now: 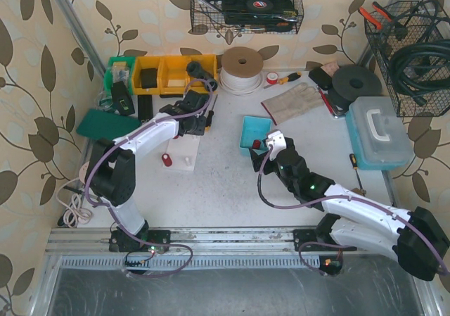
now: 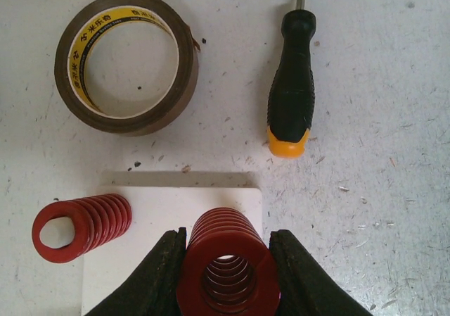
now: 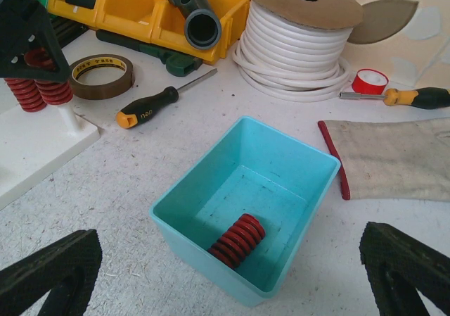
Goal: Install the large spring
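- Large spring (image 2: 223,263): red, at the bottom centre of the left wrist view, its open end facing the camera, over the far part of a white plate (image 2: 155,207).
- The left end effector (image 2: 225,240) is clamped on it, one black finger (image 2: 156,277) pressed against each side of the coils.
- Whether the spring sits on a post cannot be told from here.
- A second, narrower red spring (image 2: 81,224) stands at the plate's left edge, just beside the held one but not touching it.
- In the overhead view the left end effector (image 1: 191,115) is above the plate's far end (image 1: 184,150), left of centre.
- Beyond the plate, on the grey tabletop (image 2: 387,119), a roll of brown tape (image 2: 184,91) lies flat at the upper left.
- A screwdriver (image 2: 290,91) with a black handle and orange cap lies at the upper right, apart from the tape.
- The right end effector (image 3: 230,235) is spread wide, its two dark fingers at the lower corners of the right wrist view.
- Between them is a teal bin (image 3: 330,167) with another red spring (image 3: 238,240) lying on its side against the near wall.
- Farther up that view are yellow bins (image 3: 126,6) at the upper left and a spool of white cable (image 3: 299,41) at the top centre.
- A cloth glove (image 3: 394,158) lies at the right edge.
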You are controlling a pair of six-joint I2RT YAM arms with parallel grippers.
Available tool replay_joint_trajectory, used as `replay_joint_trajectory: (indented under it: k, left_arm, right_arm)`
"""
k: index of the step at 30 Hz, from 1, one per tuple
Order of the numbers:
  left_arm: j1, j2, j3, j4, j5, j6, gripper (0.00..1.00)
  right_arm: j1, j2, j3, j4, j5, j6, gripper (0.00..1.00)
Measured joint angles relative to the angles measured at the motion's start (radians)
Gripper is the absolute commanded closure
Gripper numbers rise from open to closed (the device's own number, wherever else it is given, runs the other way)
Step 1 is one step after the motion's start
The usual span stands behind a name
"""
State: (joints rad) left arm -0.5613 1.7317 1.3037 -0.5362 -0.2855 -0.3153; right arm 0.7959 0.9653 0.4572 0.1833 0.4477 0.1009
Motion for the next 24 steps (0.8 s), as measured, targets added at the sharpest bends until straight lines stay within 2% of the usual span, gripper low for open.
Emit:
replay_joint_trajectory:
  k: [15,18,24]
  left_arm:
    - [0.026,0.047,-0.055,0.061,0.034,-0.023,0.98]
    - [0.026,0.066,-0.057,0.069,0.036,-0.030,0.87]
    - [0.026,0.082,-0.057,0.075,0.037,-0.035,0.56]
  right_arm:
    - [0.000,0.016,0.000,-0.001,-0.003,0.000,0.01]
    - [0.000,0.017,0.000,-0.001,-0.003,0.000,0.01]
    - [-0.002,0.019,0.000,-0.001,-0.003,0.000,0.01]
